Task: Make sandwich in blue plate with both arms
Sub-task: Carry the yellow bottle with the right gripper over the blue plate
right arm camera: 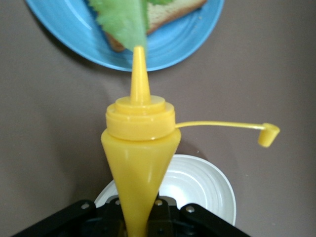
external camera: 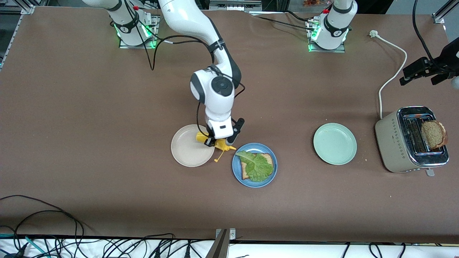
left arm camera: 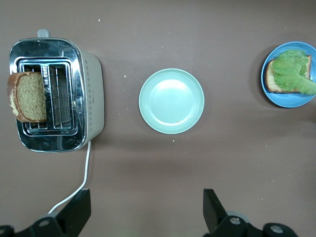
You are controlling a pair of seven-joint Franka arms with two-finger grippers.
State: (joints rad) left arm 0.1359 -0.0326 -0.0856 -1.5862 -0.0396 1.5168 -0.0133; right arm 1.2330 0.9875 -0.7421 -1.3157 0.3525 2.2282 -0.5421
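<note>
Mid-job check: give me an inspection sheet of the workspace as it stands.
Surface: brown table, a few crumbs.
Job's things: blue plate holds one bread slice with lettuce on top; second slice stands in the toaster.
Clutter: beige plate and pale green plate, both bare.
Grippers: right gripper holds a yellow squeeze bottle, cap off, nozzle toward the blue plate; left gripper open above the table, waiting near the toaster.
Cables: white toaster cord, unplugged; black cables along the table's edge nearest the camera.
Surroundings: metal frame parts and floor beyond the table's edges.
</note>
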